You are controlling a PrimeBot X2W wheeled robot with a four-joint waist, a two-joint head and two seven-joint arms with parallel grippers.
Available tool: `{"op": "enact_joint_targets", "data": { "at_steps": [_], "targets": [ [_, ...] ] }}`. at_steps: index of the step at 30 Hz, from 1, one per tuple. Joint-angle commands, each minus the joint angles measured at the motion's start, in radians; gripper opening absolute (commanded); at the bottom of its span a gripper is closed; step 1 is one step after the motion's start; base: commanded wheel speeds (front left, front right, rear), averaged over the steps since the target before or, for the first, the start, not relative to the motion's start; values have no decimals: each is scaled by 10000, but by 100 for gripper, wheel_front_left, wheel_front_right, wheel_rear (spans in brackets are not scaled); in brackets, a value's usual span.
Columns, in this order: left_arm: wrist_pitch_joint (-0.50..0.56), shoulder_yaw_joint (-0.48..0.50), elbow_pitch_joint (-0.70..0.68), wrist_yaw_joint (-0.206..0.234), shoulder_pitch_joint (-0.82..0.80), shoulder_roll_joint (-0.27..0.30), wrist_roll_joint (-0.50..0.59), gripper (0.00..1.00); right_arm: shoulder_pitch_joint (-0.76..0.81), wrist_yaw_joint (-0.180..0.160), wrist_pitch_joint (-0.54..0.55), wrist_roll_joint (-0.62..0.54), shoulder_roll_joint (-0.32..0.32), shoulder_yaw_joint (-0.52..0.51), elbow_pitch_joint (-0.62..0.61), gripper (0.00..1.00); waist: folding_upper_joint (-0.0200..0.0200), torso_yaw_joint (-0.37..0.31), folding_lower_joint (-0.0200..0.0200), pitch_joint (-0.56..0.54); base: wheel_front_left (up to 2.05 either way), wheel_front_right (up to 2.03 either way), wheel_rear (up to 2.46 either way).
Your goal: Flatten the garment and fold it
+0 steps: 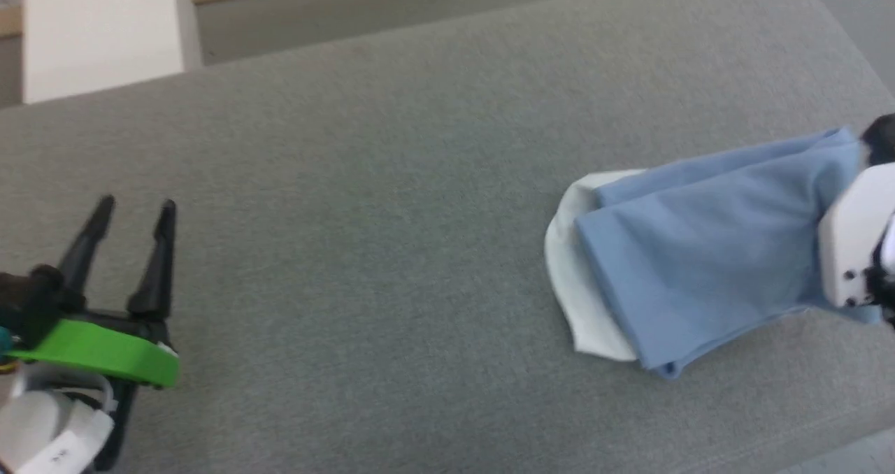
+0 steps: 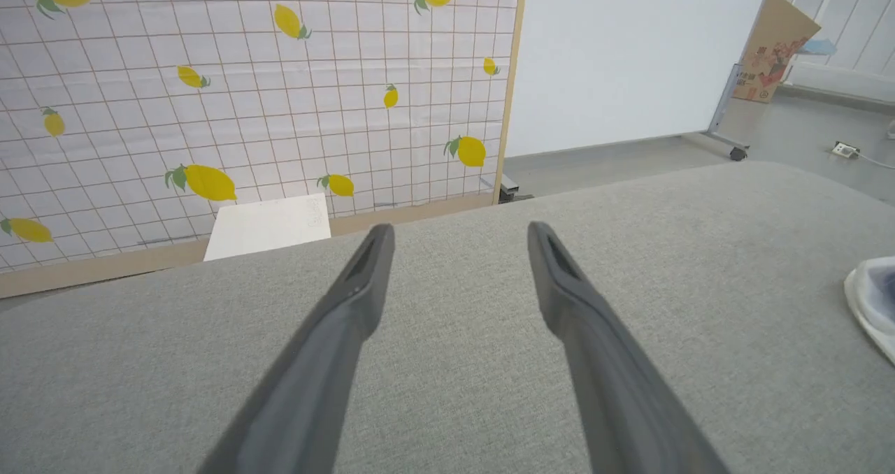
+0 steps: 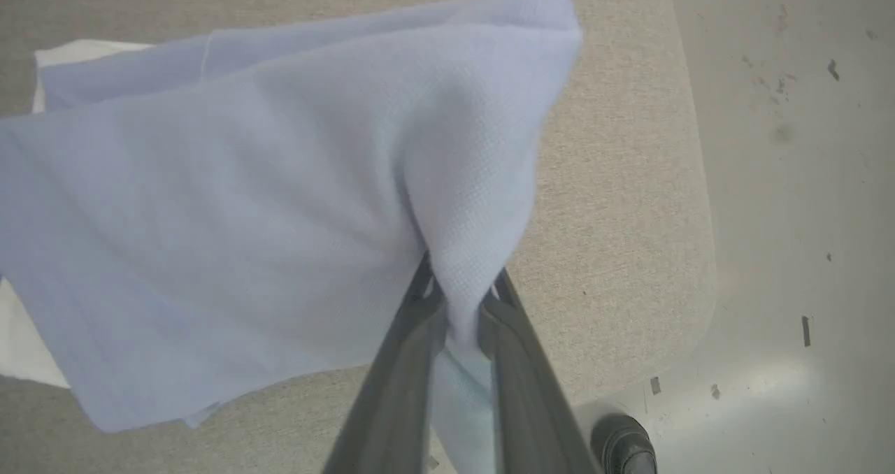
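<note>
Left claw (image 1: pixel 136 206) sits at the head view's lower left, its fingers spread apart and empty above the grey fabric surface (image 1: pixel 391 180). The garment (image 1: pixel 699 250) lies well apart at the right, folded over, with white cloth showing at its left end. From the left wrist, both fingers stand wide, and the garment's pale edge is at the right border. From the right wrist, the right claw (image 3: pixel 461 289) is clamped on a pinch of blue cloth raised off the surface.

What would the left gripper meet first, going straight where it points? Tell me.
Probably nothing close: the open left gripper points across the grey cushion toward its far edge, then the lemon-print wall. The garment lies off to the side.
</note>
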Motion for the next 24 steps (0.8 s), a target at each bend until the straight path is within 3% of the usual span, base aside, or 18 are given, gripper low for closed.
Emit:
{"op": "enact_joint_targets", "data": {
  "at_steps": [1,11,21,22,23,24],
  "targets": [
    [85,178,-266,-41,-164,292,-10,100,-321,-19,-144,-203,59,-361,-41,0,38,-718,0,1822,0,0,0],
    [505,1632,-2054,42,312,1799,-237,100,-1473,-19,-741,-1406,609,-3278,-346,0,38,-408,0,3910,0,0,0],
    [795,2974,-3238,234,1285,2582,-483,100,-2385,-19,-975,-2460,1220,-5064,-766,0,38,-591,0,4778,0,0,0],
    [832,3070,-3326,249,1381,2628,-500,100,-2444,-19,-1021,-2517,1275,-5115,-797,41,38,-634,0,4805,0,0,0],
    [856,3132,-3387,257,1449,2655,-516,100,-2486,-19,-1092,-2566,1329,-5165,-831,100,38,-665,0,4821,0,0,0],
    [894,3187,-3452,259,1530,2687,-536,100,-2510,-19,-1107,-2616,1403,-5190,-825,100,38,-698,0,4834,0,0,0]
  ]
}}
